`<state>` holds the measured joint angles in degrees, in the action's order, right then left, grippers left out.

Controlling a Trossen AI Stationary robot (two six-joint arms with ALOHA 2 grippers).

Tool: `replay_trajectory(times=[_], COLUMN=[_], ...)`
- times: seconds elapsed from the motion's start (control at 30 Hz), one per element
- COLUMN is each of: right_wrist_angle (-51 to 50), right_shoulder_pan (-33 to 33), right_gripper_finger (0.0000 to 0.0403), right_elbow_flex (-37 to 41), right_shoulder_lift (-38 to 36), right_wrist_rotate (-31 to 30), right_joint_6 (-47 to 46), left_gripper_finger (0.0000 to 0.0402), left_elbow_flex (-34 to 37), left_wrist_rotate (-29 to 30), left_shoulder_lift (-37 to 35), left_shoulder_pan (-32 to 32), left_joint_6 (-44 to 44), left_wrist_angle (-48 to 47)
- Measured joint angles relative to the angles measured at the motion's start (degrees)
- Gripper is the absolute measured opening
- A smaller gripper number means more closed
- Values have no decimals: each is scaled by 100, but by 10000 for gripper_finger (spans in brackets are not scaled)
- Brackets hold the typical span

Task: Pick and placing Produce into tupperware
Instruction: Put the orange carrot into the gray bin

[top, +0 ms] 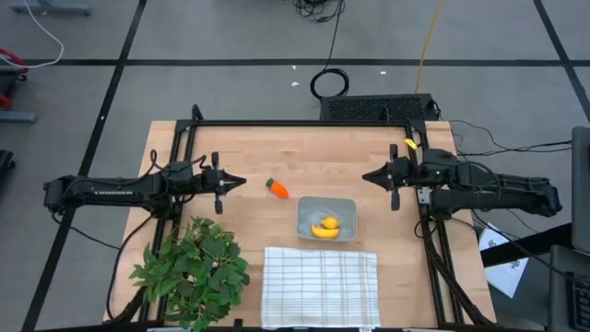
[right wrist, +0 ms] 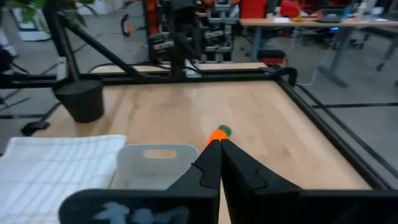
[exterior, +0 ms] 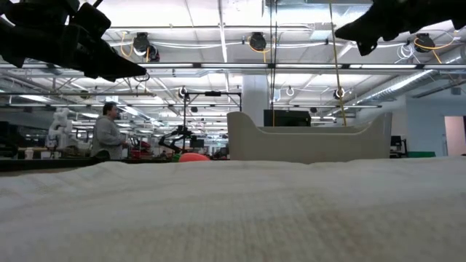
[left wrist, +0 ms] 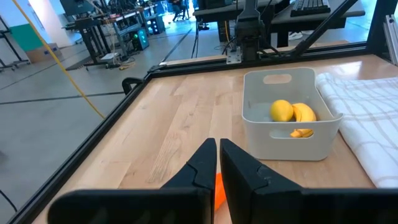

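Observation:
The orange carrot (top: 277,188) with its green top lies on the wooden table, between my left gripper and the tupperware. The grey container (top: 325,219) holds the yellow banana (top: 324,231) and the lemon-like fruit (top: 329,222); both also show in the left wrist view, banana (left wrist: 303,115) and lemon (left wrist: 282,111). My left gripper (top: 241,183) hovers shut above the table, left of the carrot, whose orange body (left wrist: 219,190) peeks between its fingers. My right gripper (top: 366,176) hovers shut, above and to the right of the container (right wrist: 155,163), pointing toward the carrot (right wrist: 218,134).
A white checked cloth (top: 320,286) lies at the near edge below the container. A leafy green plant (top: 192,267) stands at the near left corner. A black frame (top: 304,123) borders the table. Bare wood stretches between the grippers along the far side.

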<state>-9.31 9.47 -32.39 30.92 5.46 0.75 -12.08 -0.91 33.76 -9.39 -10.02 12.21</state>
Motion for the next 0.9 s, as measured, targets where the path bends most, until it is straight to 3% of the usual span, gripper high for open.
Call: replay_trajectory(times=[0.17,0.33,0.9], right_wrist_angle=[12,28,1371], right_shoulder_pan=[1,-6,-2], right_gripper_finger=[0,0,0], right_elbow_flex=[203,544,1847], right_shoulder_lift=[-294,-545,-1156], right_wrist_rotate=[-412,74,-88], right_joint_6=[-93,-182,-560], left_gripper_finger=[26,26,26], left_elbow_flex=[0,0,0], left_wrist_rotate=[0,0,0], left_shoulder_lift=[-2,0,-1], left_shoulder_pan=[0,0,0], left_joint_6=[2,2,13], left_wrist_angle=[-1,-3,-4])
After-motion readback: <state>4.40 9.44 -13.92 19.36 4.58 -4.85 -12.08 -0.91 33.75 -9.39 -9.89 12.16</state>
